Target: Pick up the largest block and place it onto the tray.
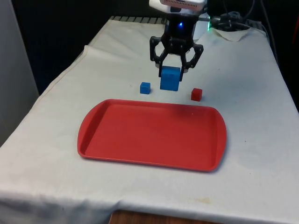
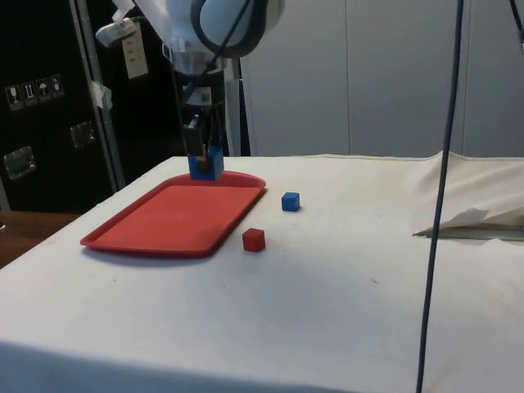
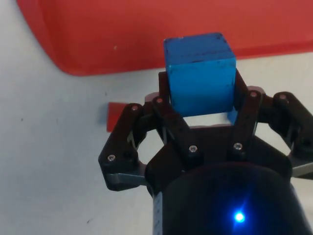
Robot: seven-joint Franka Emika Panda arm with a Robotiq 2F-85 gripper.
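Note:
My gripper (image 1: 171,73) is shut on the large blue block (image 1: 170,78), one finger on each side of it. The block hangs clear of the cloth, close to the far rim of the red tray (image 1: 84,140). In the side view the gripper (image 2: 205,155) holds the block (image 2: 206,166) just above the tray's (image 2: 172,217) far edge. From the wrist, the block (image 3: 199,73) sits between the fingers of the gripper (image 3: 200,95), with the tray (image 3: 146,29) beyond it.
A small blue block (image 1: 145,87) (image 2: 291,201) and a small red block (image 1: 196,94) (image 2: 254,240) lie on the white cloth just behind the tray, either side of the gripper. The small red block (image 3: 115,116) appears beside the fingers from the wrist.

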